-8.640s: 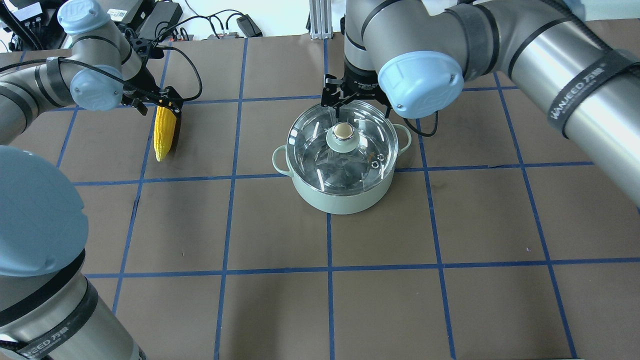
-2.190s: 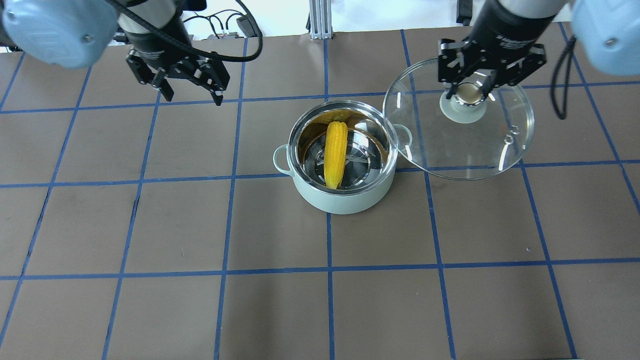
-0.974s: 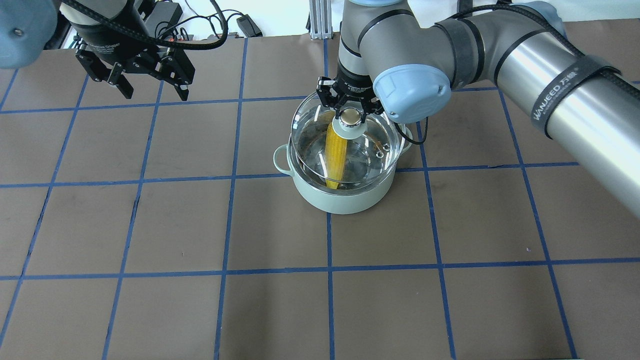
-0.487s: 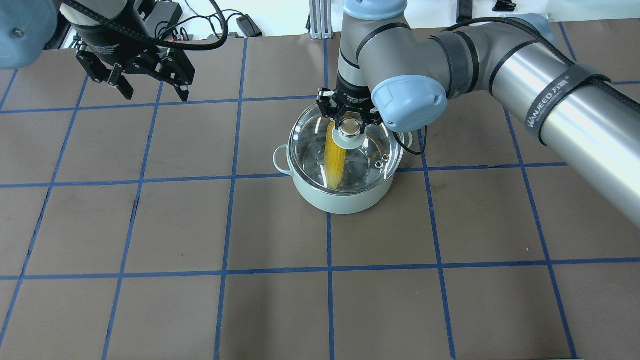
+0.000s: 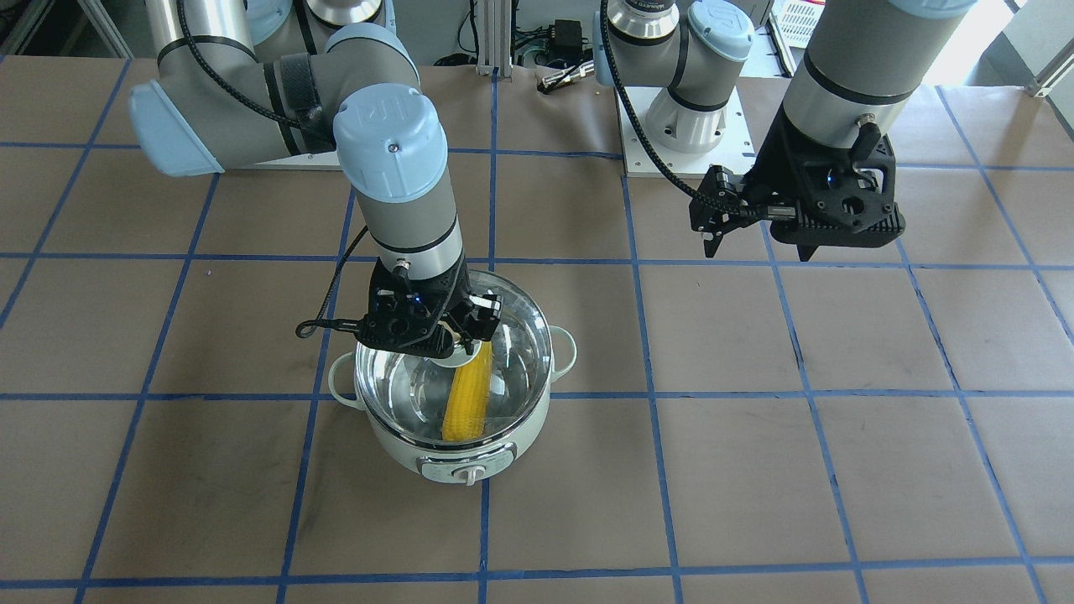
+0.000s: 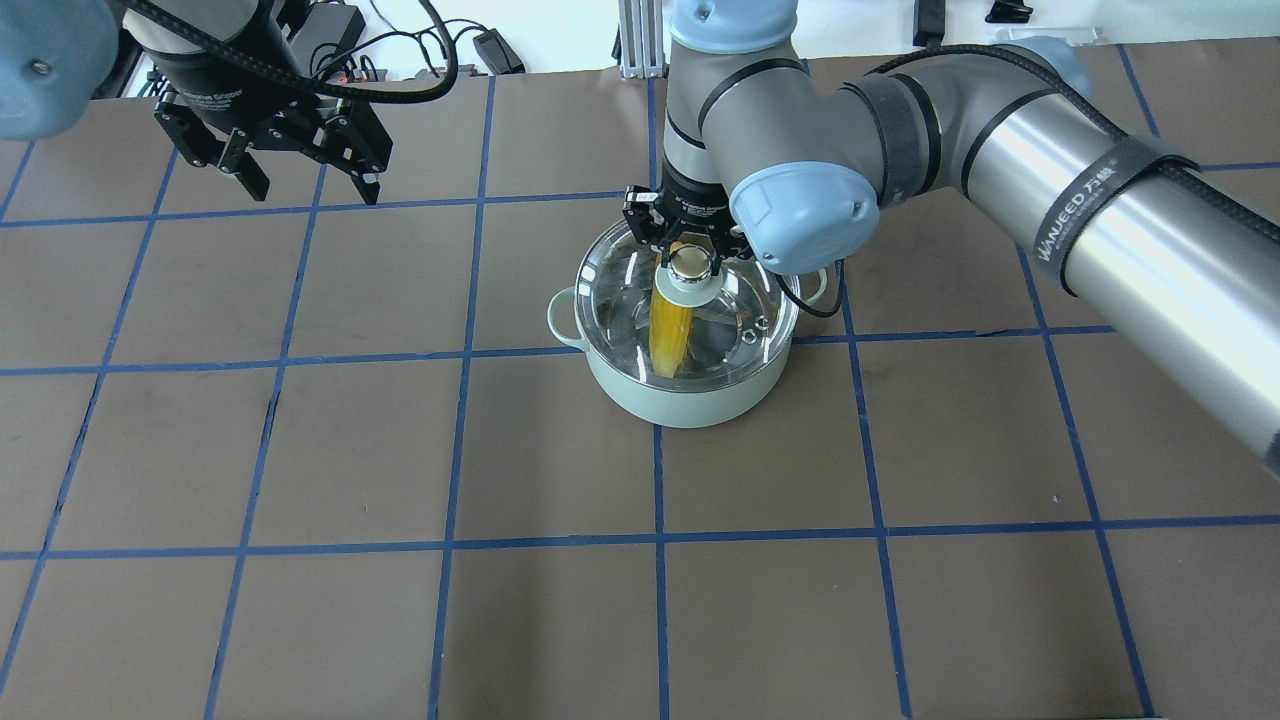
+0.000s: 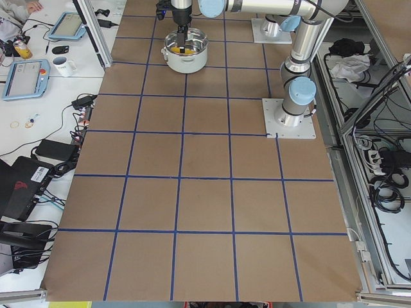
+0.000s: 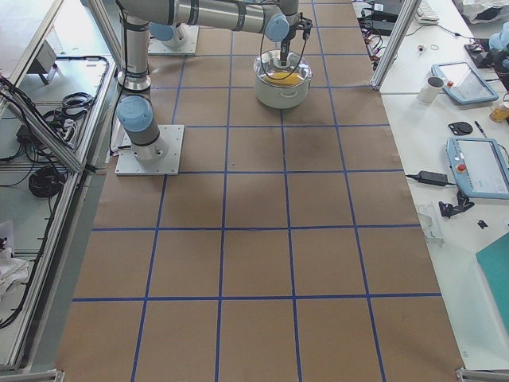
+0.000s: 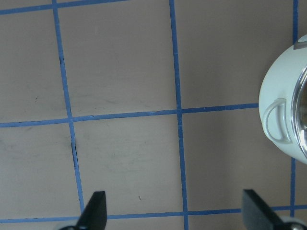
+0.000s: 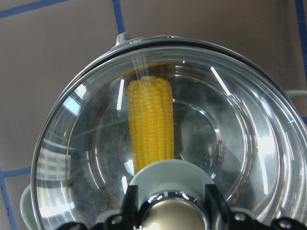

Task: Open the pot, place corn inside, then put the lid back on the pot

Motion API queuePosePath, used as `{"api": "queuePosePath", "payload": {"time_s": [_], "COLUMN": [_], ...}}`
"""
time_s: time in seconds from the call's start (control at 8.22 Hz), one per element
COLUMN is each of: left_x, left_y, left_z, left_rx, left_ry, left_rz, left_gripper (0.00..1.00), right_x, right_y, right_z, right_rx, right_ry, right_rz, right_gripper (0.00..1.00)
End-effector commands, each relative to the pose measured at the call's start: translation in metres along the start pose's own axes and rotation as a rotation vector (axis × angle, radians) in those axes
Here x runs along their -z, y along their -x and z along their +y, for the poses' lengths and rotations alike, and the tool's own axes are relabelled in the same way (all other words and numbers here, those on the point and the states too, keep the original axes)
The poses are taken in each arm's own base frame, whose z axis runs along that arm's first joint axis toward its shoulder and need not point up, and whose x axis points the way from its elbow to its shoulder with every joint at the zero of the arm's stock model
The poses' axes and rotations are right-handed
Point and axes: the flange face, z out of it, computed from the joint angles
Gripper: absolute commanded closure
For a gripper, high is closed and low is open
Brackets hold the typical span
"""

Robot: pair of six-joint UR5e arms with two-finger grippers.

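The pale mint-green pot (image 6: pixel 690 400) stands at the table's middle, its control knob (image 5: pixel 468 475) facing away from the robot. The yellow corn (image 6: pixel 668 335) lies inside it, seen through the glass in the right wrist view (image 10: pixel 151 124). The clear glass lid (image 6: pixel 620 290) covers the pot's mouth. My right gripper (image 6: pixel 690 252) is shut on the lid's beige-gold knob (image 10: pixel 170 215), straight above the pot. My left gripper (image 6: pixel 308 185) is open and empty, raised over the table far to the pot's left; its wrist view shows the pot's handle (image 9: pixel 278 120) at the right edge.
Brown table paper with a blue tape grid (image 6: pixel 460 350) surrounds the pot. Cables and power bricks (image 6: pixel 330 30) lie past the far edge. The arm bases (image 5: pixel 680 126) stand at the robot's side of the table.
My right gripper has carried the lid from the pot's right back over the pot and lowered it onto the rim. The left gripper has stayed still in the last second.
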Motion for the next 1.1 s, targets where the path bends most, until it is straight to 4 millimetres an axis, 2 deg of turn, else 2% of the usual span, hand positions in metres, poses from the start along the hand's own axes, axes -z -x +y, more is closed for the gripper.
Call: {"api": "queuePosePath", "payload": {"time_s": [0.0,0.24,0.61,0.97], "left_x": [-0.001,0.0,0.007,0.002], "left_y": [0.0,-0.001,0.0,0.0], "left_z": [0.0,0.004,0.009,0.01], "left_rx": [0.001,0.005,0.002,0.003], "left_ry": [0.002,0.019,0.012,0.024], "left_rz": [-0.003,0.006,-0.001,-0.003], "left_gripper": [0.0,0.0,0.0,0.0], "right_x": [0.001,0.011,0.006,0.004], "right_y": [0.003,0.004,0.004,0.003], "right_z": [0.002,-0.003,-0.003,-0.002], "right_rx": [0.009,0.011,0.011,0.01], "right_ry": [-0.002,-0.054,-0.051,-0.045], "right_rz": [-0.002,-0.007,-0.007,-0.002], "right_gripper": [1.0,1.0,1.0,1.0]}}
